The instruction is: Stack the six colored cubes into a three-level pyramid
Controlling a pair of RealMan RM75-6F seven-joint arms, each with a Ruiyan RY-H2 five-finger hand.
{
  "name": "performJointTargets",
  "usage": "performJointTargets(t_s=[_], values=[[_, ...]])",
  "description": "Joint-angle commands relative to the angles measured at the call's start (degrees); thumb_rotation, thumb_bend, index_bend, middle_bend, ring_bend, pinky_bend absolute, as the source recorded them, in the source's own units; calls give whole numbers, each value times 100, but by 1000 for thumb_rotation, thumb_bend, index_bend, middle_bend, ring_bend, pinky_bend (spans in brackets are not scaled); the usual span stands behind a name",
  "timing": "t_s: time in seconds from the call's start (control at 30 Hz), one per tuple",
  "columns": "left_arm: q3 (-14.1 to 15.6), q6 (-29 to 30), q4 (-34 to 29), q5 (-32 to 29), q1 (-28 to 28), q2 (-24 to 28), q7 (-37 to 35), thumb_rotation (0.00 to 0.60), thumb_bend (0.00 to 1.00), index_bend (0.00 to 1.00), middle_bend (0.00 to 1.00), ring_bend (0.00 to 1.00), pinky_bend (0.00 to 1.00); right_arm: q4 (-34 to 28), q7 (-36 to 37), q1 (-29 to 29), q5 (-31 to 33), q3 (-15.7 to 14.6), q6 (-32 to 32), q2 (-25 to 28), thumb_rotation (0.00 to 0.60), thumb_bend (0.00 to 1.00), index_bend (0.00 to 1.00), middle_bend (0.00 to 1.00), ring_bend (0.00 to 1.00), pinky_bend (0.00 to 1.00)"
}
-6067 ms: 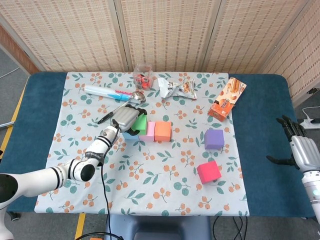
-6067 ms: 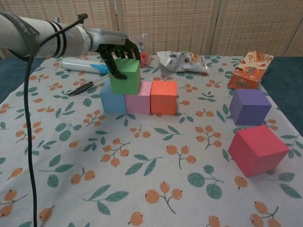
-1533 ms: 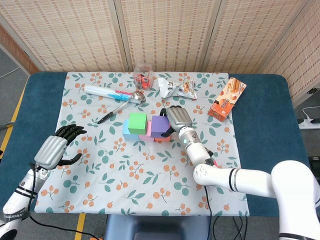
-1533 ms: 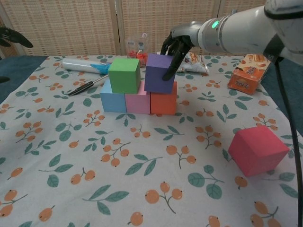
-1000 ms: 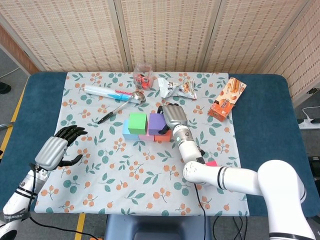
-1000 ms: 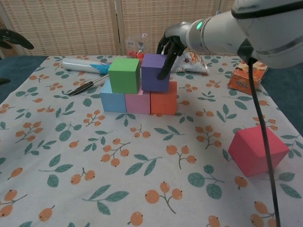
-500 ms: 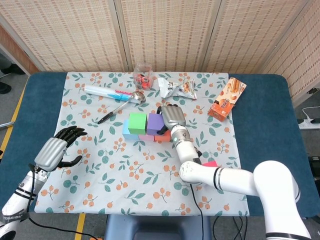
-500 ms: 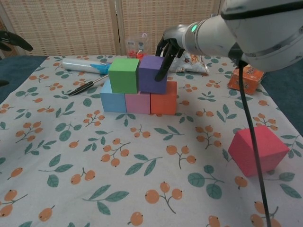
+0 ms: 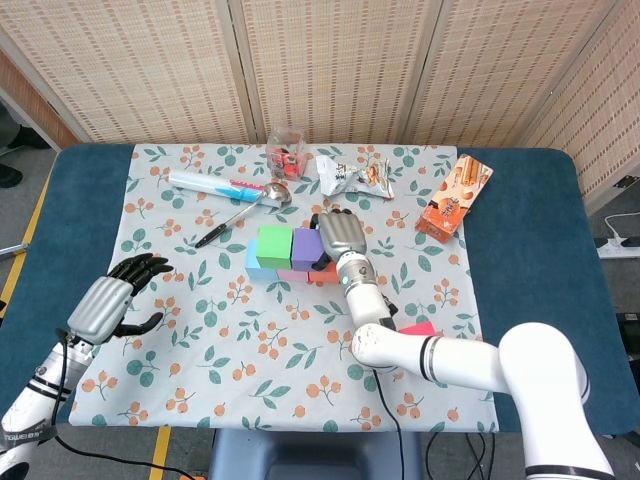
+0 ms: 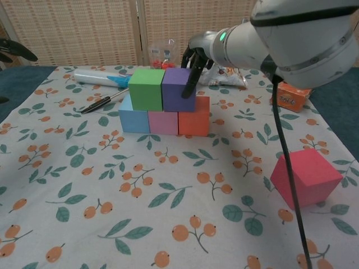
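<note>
While my left hand (image 9: 100,305) hangs slack over the desk's (image 9: 520,270) near-left edge, fingers apart and empty, the stack stands mid-cloth. Base row: blue cube (image 10: 133,119), pink cube (image 10: 163,122), orange cube (image 10: 194,115). Second level: green cube (image 10: 146,89), then purple cube (image 10: 178,89) touching it. My right hand (image 10: 194,60) rests on the purple cube's right face; whether it grips I cannot tell. Red cube (image 10: 306,177): loose, near-right of that hand, well apart, so the right arm is nearer.
</note>
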Motion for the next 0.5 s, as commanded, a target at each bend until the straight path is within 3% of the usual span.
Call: performJointTargets(t_s=[0.03, 0.5], values=[[3, 1, 8, 6, 3, 0, -18, 600, 324, 181, 124, 78, 151, 13, -38, 3, -4, 9, 16, -15, 600, 241, 559, 480, 282, 273], [20, -16, 55, 36, 4, -10, -121, 600, 323, 177, 123, 77, 152, 109, -246, 30, 19, 115, 68, -129, 600, 240, 550, 481, 282, 273]])
